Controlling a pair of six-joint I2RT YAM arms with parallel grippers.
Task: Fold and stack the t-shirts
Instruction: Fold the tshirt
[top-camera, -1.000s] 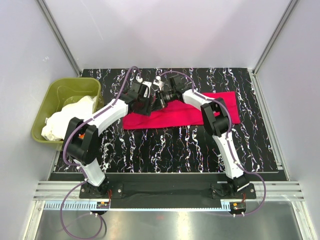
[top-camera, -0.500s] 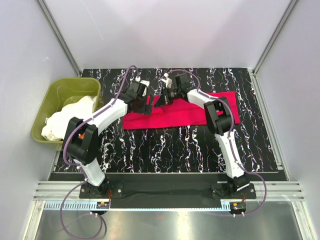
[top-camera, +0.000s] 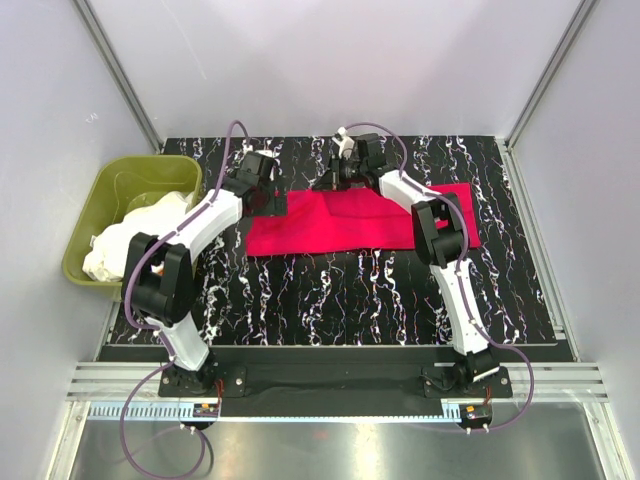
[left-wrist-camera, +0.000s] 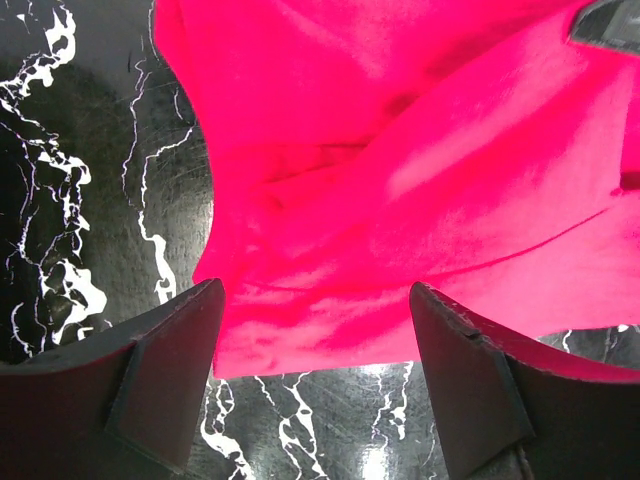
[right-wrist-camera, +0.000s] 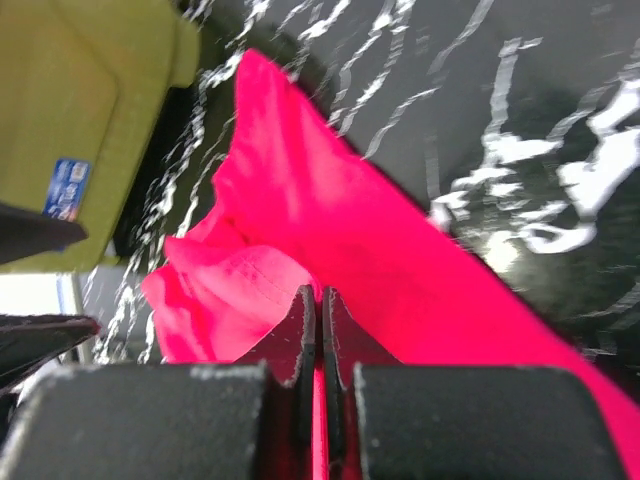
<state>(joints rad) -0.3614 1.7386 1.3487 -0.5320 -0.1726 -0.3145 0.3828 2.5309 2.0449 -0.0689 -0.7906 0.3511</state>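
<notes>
The crimson-red t-shirt (top-camera: 370, 220) lies spread as a long strip across the black marbled mat. My right gripper (top-camera: 333, 180) is at the shirt's far edge, left of its middle. In the right wrist view it (right-wrist-camera: 319, 296) is shut, with a thin fold of the red cloth (right-wrist-camera: 270, 200) pinched between its fingers. My left gripper (top-camera: 266, 199) is at the shirt's far left corner. In the left wrist view it (left-wrist-camera: 317, 292) is open and empty, over the edge of the red cloth (left-wrist-camera: 400, 170). White to cream t-shirts (top-camera: 135, 232) lie heaped in the tub.
The olive-green plastic tub (top-camera: 125, 172) stands off the mat's left edge; it also shows in the right wrist view (right-wrist-camera: 90, 100). The black marbled mat (top-camera: 350, 300) is bare in front of the shirt. Grey walls close in the back and sides.
The two grippers, close together a second ago, have drawn apart. The left one opened wider and moved left to the shirt's corner. The right one moved toward the far edge, still holding cloth.
</notes>
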